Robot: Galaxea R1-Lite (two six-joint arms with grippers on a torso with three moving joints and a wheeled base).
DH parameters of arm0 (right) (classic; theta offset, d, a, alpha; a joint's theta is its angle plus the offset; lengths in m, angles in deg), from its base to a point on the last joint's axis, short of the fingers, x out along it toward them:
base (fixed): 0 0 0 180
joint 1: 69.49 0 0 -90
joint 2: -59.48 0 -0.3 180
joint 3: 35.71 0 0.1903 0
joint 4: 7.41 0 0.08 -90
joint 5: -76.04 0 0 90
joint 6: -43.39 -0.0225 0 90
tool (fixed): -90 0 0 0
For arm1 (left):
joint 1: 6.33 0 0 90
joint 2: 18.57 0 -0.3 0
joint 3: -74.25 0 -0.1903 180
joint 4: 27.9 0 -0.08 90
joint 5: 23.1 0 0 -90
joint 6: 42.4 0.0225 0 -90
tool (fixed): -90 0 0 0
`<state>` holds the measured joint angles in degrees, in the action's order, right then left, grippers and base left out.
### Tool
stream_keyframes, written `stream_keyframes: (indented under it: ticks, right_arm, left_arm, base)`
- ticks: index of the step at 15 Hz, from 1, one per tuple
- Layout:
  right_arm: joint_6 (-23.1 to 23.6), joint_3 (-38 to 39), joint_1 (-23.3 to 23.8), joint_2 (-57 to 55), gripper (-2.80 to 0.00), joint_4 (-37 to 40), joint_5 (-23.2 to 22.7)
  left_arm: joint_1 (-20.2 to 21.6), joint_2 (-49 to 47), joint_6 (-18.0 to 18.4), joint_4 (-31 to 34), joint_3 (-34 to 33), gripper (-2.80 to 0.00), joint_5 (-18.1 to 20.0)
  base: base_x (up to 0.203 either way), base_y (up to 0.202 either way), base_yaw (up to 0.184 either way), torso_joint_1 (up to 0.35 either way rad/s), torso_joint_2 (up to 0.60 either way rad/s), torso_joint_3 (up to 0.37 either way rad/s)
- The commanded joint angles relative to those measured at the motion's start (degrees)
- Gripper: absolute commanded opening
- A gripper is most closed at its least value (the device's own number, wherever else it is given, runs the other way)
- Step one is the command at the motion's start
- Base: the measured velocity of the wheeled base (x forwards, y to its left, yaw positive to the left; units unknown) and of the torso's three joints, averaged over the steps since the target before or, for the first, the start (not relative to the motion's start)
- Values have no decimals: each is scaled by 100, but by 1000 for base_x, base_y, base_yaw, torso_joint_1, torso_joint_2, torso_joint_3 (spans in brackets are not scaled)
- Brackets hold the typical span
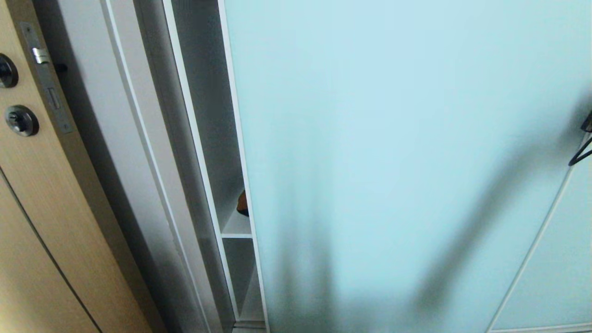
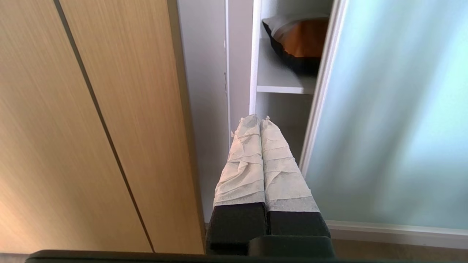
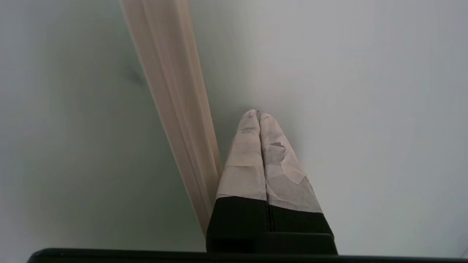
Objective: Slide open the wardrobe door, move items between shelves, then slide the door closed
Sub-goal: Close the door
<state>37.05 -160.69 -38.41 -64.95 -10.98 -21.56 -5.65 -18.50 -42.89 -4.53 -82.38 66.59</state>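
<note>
Nearest, the left gripper (image 2: pixel 259 118) hangs low with its two tape-wrapped fingers pressed together on nothing, aimed at the narrow gap at the wardrobe's left side. The right gripper (image 3: pixel 257 113) has its fingers pressed together and empty too, their tips close in front of frosted glass beside a pale vertical frame strip (image 3: pixel 172 91). Beyond them, the tall frosted aqua-blue glass sliding wardrobe door (image 1: pixel 393 162) with its slim silver-white frame fills most of the scene, slid only slightly open. On the far left stands a light wooden door with dark round knobs (image 1: pixel 21 121). Farthest, inside the gap, a plain white shelf board (image 2: pixel 281 78) carries a soft patchwork pillow in tan and dark fabric (image 2: pixel 299 44). The glass panel is probably heavy, stiff and slippery; pushing on its metal frame edge (image 1: pixel 240 138) seems safest.
</note>
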Motion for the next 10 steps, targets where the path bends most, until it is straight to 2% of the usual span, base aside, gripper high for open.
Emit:
stream_keyframes:
  ticks: [1,7,10]
  right_arm:
    - [-5,224,-91,270,-280,-18,-14]
    - [-8,833,-312,585,-280,-178,-5]
    - [-8,879,-409,587,-280,-383,30]
  left_arm:
    - [2,-7,-4,0,-9,-280,-5]
    - [2,-7,-4,0,-9,-280,-5]
    - [2,-7,-4,0,-9,-280,-5]
  base:
    - [0,0,0,0,0,0]
    - [0,0,0,0,0,0]
    - [0,0,0,0,0,0]
